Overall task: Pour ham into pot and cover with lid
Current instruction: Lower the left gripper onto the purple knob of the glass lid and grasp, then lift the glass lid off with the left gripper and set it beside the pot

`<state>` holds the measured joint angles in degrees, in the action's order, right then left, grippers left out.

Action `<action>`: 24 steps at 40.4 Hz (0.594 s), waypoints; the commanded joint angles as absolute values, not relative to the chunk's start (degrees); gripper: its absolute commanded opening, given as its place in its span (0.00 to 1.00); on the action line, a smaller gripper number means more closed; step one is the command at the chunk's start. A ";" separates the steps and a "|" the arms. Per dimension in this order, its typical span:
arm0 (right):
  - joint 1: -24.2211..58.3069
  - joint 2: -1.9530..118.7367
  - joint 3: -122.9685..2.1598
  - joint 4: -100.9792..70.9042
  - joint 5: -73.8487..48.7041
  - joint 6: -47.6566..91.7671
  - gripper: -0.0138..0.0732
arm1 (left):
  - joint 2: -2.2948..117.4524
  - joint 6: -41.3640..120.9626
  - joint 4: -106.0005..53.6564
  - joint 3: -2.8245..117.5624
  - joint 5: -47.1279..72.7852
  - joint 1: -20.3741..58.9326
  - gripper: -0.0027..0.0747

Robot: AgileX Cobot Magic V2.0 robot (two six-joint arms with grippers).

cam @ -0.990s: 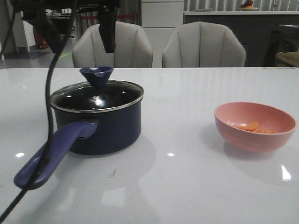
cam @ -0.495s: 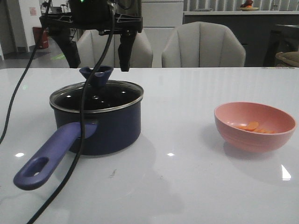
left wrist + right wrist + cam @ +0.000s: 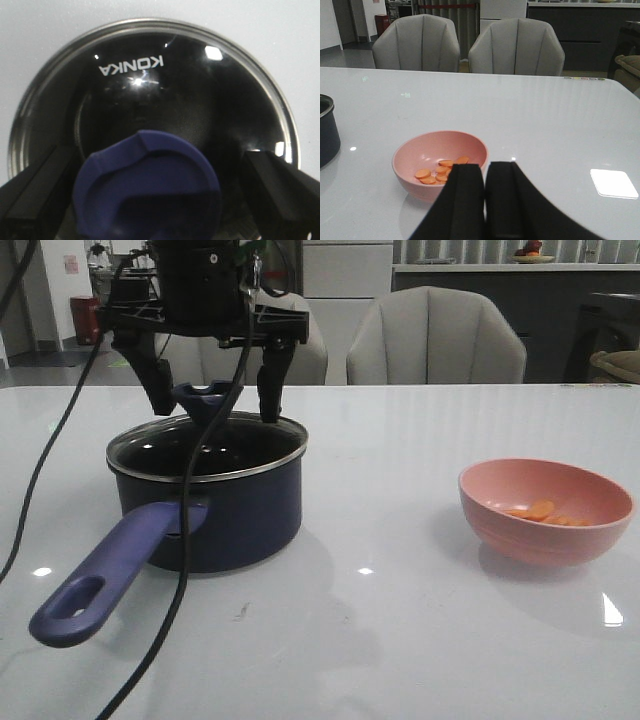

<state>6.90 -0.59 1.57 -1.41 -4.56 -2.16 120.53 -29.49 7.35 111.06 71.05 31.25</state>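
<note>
Status: early stage; nothing of the task proper is complete.

The dark navy-blue round saucepan (image 3: 205, 505) with its long purple-blue handle stands on the white bench (image 3: 400, 640), left of centre in the front view. The round clear glass lid with steel rim (image 3: 207, 448) sits on the saucepan, closing it. The left gripper (image 3: 210, 390) hangs directly above, its black fingers (image 3: 272, 390) spread wide, one on each side of the flared dark-blue knob (image 3: 145, 187). Neither finger touches the knob in the left wrist view; it grasps nothing.

The thin orange-pink round ham slices (image 3: 440, 172) lie in the pink round bowl (image 3: 546, 510), which rests on the bench well apart from the saucepan, to its right. The right gripper (image 3: 485, 200) hovers near the bowl with its fingers pressed together, empty.

Judgement: the lid must first come off, and the left gripper appears placed for that. Remaining: lift the lid clear, take the bowl, tip the slices into the saucepan, replace the lid.
</note>
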 commanded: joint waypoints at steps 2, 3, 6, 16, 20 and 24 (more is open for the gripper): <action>6.57 -1.75 1.24 -0.59 0.00 -1.87 0.36 | 117.34 -30.08 7.27 112.87 72.61 31.37 0.87; 6.57 -1.75 1.24 -0.59 0.00 -1.87 0.36 | 117.34 -30.08 7.50 112.87 72.61 31.37 0.86; 6.57 -1.75 1.24 -0.59 0.00 -1.87 0.36 | 117.34 -30.08 7.75 112.87 72.61 31.37 0.79; 6.57 -1.75 1.24 -0.59 0.00 -1.87 0.36 | 117.34 -30.08 7.54 112.87 72.61 31.37 0.51; 6.57 -1.75 1.24 -0.59 0.00 -1.87 0.36 | 117.21 -29.72 7.54 112.87 72.61 31.37 0.49; 6.57 -1.75 1.24 -0.59 0.00 -1.87 0.36 | 116.54 -29.28 7.70 112.87 72.71 31.37 0.49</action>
